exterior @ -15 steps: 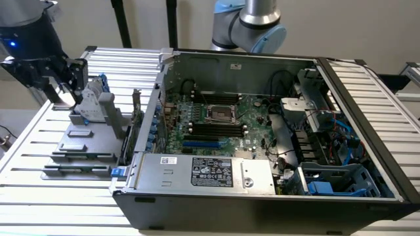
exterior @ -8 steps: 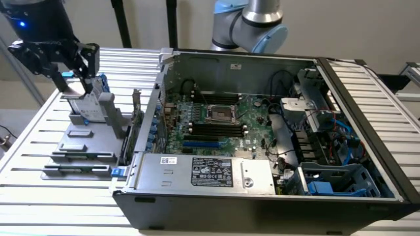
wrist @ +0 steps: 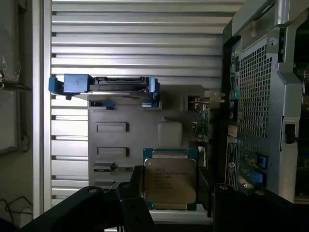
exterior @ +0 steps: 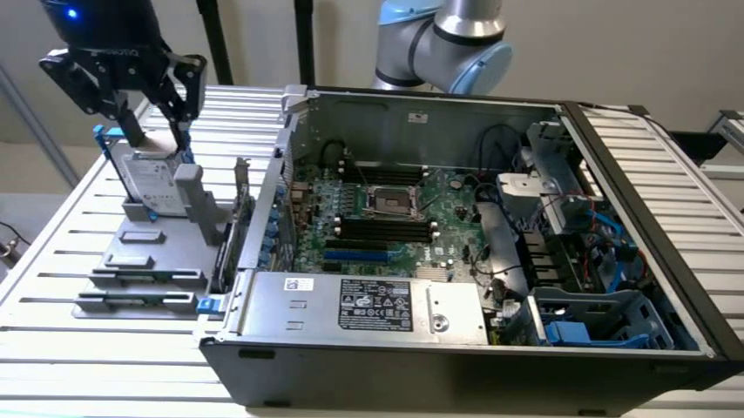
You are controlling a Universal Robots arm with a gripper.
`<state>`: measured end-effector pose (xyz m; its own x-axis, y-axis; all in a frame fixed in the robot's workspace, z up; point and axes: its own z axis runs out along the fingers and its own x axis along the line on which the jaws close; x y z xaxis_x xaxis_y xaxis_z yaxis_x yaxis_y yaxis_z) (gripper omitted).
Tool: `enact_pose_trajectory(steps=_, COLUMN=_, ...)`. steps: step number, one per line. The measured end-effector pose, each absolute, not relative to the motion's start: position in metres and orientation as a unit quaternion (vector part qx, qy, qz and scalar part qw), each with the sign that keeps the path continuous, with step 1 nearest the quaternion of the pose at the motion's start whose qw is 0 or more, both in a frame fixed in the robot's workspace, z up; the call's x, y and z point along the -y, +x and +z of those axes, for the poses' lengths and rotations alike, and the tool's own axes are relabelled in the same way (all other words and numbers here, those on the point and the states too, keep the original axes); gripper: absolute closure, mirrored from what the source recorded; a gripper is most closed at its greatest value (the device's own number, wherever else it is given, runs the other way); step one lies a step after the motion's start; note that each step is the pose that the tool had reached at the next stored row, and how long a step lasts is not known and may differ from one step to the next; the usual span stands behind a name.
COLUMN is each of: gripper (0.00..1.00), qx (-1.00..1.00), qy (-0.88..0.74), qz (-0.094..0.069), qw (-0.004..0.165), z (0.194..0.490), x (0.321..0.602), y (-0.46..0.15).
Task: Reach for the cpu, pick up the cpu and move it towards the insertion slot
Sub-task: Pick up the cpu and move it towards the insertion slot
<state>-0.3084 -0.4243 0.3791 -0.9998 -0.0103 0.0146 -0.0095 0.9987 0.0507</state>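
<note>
So the gripper [wrist: 171, 187] had its jaws clamped on the cpu [wrist: 170, 174], one on each side. It hung over the grey holder [exterior: 174, 261] by the hard drive [exterior: 152, 178]. In the exterior view that was roughly 10 o'clock from the slot [exterior: 389, 202], outside the case [exterior: 465, 366].

cpu [wrist: 170, 181]: brushed silvery metal lid, green board rim. Hard drive frame [wrist: 77, 83]: blue plastic. Holder plate [wrist: 140, 130]: matt grey. Table [wrist: 145, 38]: ribbed bare aluminium. Case wall [wrist: 256, 92]: perforated sheet metal. My gripper [exterior: 160, 139]: matt black.
</note>
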Motion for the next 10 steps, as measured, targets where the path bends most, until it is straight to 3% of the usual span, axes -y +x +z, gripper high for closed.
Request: enact_pose_trajectory(steps=10, gripper=0.46, qx=0.999, qy=0.005, qz=-0.034, qw=0.007, z=0.397, x=0.425, y=-0.263)
